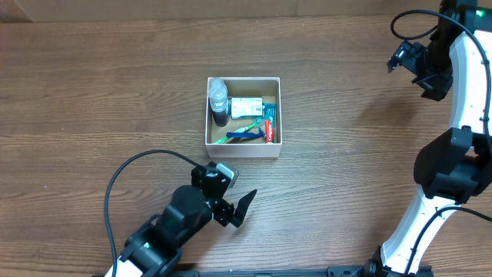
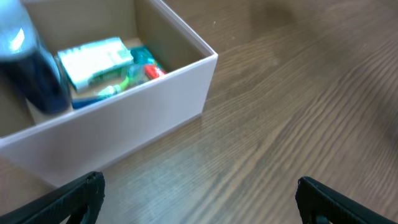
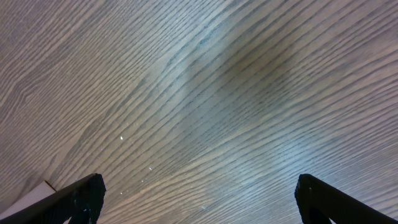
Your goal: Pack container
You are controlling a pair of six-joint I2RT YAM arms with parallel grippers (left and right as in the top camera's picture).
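Note:
The container (image 1: 243, 151) is a white-walled square box in the middle of the wooden table. It holds a dark bottle with a clear cap (image 1: 219, 100), a white and green pack (image 1: 246, 107), a blue-green toothbrush (image 1: 244, 135) and a red tube (image 1: 269, 128). My left gripper (image 1: 234, 208) is open and empty, low over the table just in front of the box. In the left wrist view the box wall (image 2: 143, 118) lies ahead of the open fingers (image 2: 199, 199), with the bottle (image 2: 31, 68) and pack (image 2: 96, 59) inside. My right gripper (image 1: 411, 65) is open and empty, far right at the back, over bare wood (image 3: 199, 199).
A black cable (image 1: 127, 173) loops from the left arm over the table at the front left. The right arm's white links (image 1: 461, 115) stand along the right edge. A small white corner (image 3: 28, 198) shows at the lower left of the right wrist view.

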